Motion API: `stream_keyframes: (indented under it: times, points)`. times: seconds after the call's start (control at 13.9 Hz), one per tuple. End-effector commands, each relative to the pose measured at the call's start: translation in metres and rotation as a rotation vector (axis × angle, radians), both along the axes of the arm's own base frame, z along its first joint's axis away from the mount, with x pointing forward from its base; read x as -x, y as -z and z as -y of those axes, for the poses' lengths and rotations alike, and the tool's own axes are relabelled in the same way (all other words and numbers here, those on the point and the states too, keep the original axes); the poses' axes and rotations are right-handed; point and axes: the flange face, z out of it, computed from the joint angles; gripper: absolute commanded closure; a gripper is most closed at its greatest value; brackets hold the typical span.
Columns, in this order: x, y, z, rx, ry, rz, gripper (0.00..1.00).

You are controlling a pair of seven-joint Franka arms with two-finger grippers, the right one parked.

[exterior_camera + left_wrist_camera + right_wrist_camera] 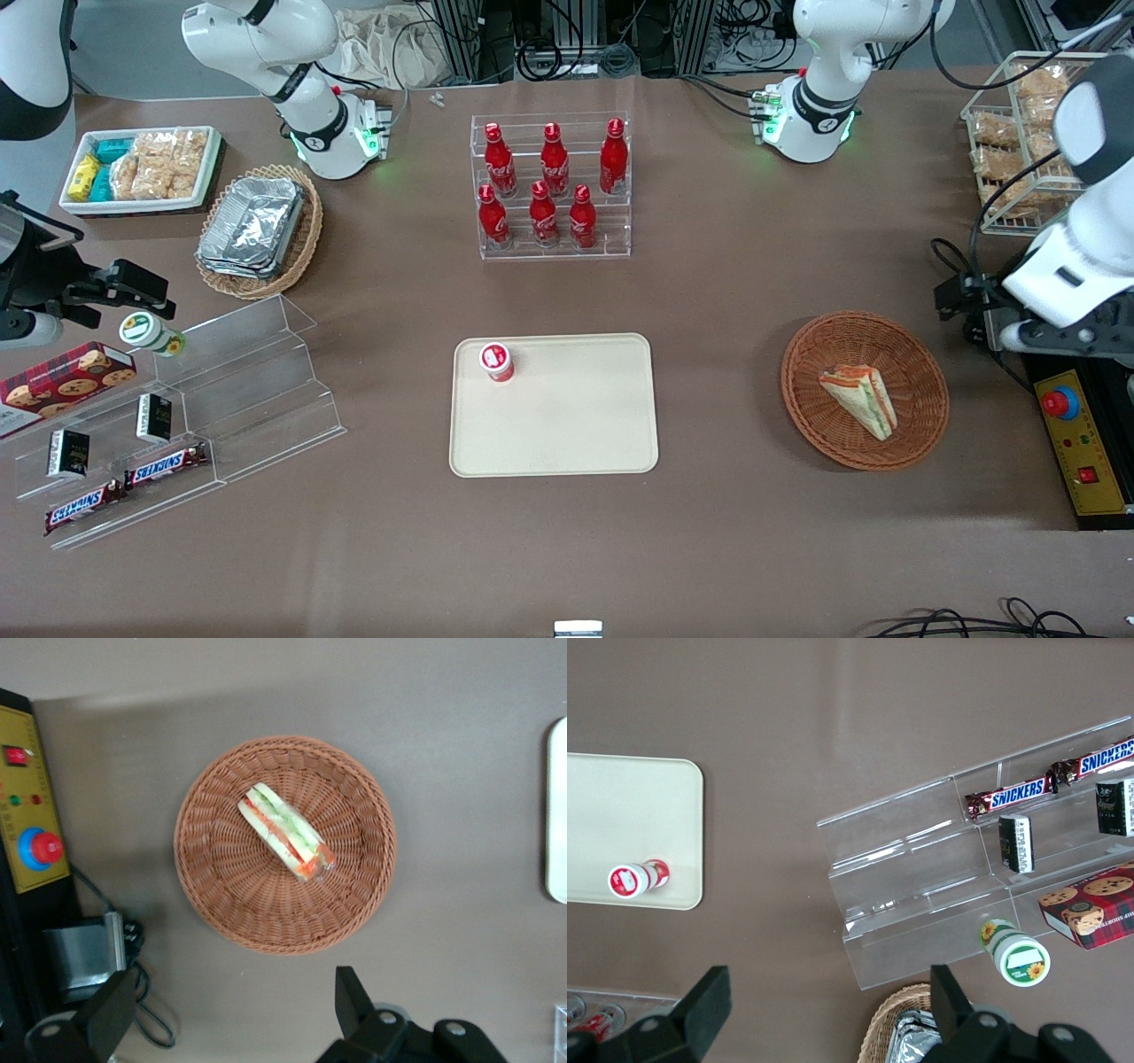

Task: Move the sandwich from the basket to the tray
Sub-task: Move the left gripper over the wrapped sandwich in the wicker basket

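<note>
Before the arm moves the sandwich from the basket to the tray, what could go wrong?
1. The sandwich lies tilted on the basket weave, so the open end effector, now off beside the basket, might pinch it crookedly or squash the soft bread.
2. The light basket may shift if a finger catches its rim.
3. A small red-capped bottle stands on the tray; placing too near could topple it.
</note>
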Motion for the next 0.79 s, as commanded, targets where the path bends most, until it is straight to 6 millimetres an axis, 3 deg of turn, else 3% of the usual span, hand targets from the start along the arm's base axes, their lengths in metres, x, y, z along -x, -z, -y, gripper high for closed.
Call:
stream_keyframes:
  times: [0.0, 0.22, 0.36, 0.58, 0.72]
  points:
    - [-0.008, 0.047, 0.015, 0.003, -0.054, -0.042, 0.0]
    - [-0.021, 0.076, 0.04, 0.011, -0.148, -0.02, 0.0]
    - [-0.023, 0.092, 0.042, 0.009, -0.168, -0.038, 0.0]
    - [-0.031, 0.139, 0.043, -0.003, -0.276, -0.092, 0.01]
    - [-0.036, 0.156, 0.043, -0.002, -0.335, -0.083, 0.01]
